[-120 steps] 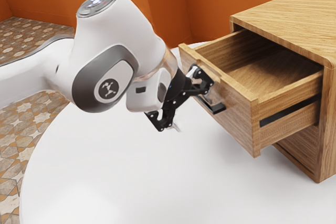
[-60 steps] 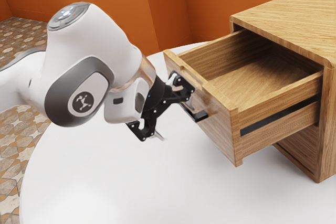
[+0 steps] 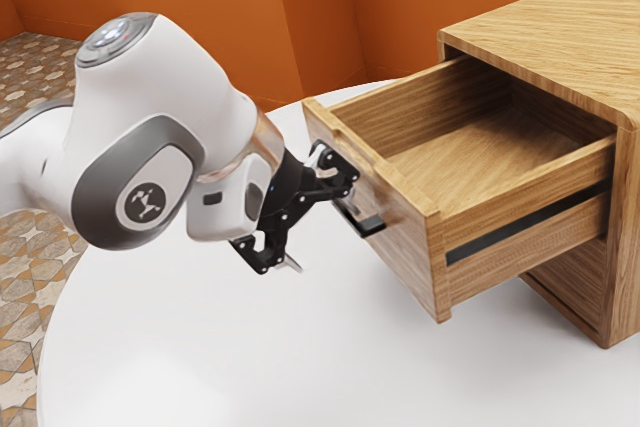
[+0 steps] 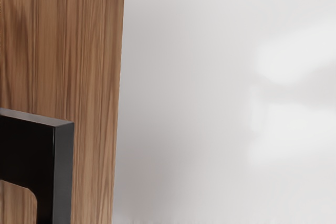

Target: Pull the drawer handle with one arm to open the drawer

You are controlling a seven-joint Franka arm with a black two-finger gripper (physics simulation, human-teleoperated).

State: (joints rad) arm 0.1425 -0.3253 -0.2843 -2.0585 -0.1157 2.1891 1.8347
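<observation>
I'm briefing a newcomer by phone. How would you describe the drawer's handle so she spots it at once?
Start at the wooden cabinet on the white table; its drawer stands pulled out. On the drawer's front panel sits the handle, next to the gripper. It is a black bar, the only dark piece on that panel.

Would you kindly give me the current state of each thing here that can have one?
drawer, open, standing far out of the cabinet.
handle, not gripped, on the drawer's front.
gripper, open at the handle.
</observation>
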